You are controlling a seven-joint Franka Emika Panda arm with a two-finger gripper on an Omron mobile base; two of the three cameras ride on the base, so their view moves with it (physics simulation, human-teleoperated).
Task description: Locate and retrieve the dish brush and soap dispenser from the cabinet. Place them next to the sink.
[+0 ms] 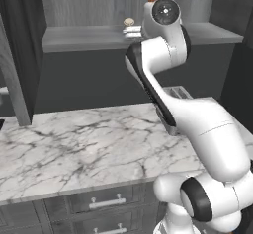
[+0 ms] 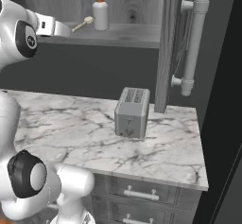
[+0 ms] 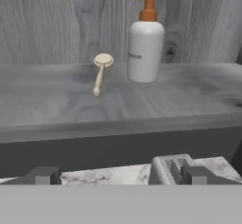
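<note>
We see the grey wood-grain wall cabinet (image 3: 56, 20) holding the small tan brush (image 3: 100, 72) beside the white orange-pump soap bottle (image 3: 144, 43), our gripper (image 3: 120, 175) wide and empty.

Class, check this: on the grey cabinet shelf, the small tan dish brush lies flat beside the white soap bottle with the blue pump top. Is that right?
Not quite. The pump top is orange, not blue, as the hand view shows. The small tan dish brush does lie flat on the grey cabinet shelf beside the white soap bottle.
</note>
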